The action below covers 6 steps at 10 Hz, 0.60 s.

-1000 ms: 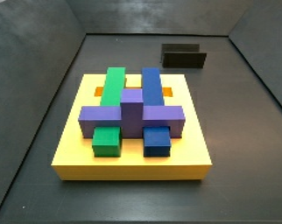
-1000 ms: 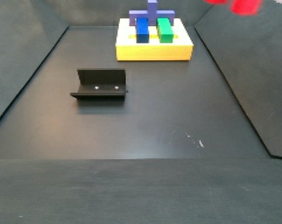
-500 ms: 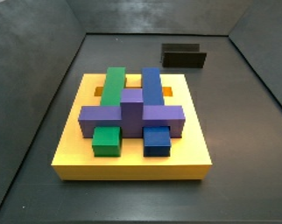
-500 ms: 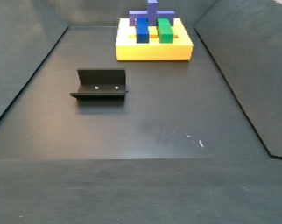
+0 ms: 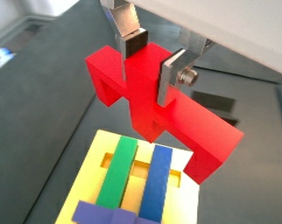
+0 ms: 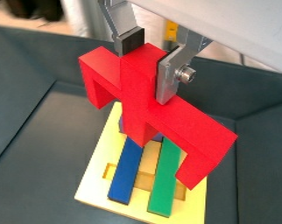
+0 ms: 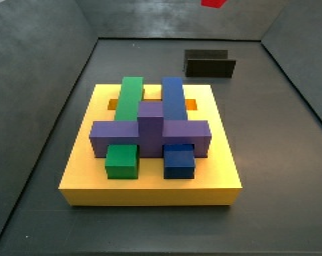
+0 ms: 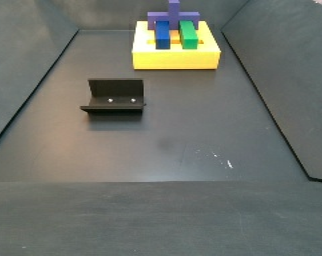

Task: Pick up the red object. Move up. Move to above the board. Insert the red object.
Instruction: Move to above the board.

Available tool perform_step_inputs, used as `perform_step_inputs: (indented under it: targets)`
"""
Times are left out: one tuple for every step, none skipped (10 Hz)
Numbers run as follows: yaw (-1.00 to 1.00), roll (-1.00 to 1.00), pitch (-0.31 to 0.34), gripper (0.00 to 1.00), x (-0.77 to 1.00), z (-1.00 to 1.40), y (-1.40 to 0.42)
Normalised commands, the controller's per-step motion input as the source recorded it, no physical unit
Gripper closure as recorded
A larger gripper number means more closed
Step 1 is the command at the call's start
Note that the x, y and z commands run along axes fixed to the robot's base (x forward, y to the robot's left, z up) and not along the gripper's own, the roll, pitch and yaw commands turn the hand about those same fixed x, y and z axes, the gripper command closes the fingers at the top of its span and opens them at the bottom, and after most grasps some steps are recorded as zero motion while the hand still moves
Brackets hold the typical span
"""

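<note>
hand (image 5: 151,63) clamps red object (image 5: 167,109) | bar slanted above board (image 5: 91,179)

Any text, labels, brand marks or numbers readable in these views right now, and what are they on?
None: no readable text, label or number in any view.
The red object, held in the tool above the board, is plain.
The green block, blue block, purple block and fixture are unmarked too.
</note>
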Motion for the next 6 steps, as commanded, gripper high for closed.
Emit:
perform_step_inputs:
  targets:
    - [1.0,0.04,0.13,1.0,0.03,0.03,-0.06]
    - [1.0,0.05,0.16,1.0,0.04,0.02,-0.04]
    - [1.0,0.06,0.18,1.0,0.05,0.03,-0.04]
    - [0.83,0.07,0.206,1.0,0.06,0.03,-0.03]
    - [0.59,0.07,0.193,1.0,0.06,0.03,-0.03]
    - [0.38,0.06,0.171,1.0,0.07,0.03,-0.03]
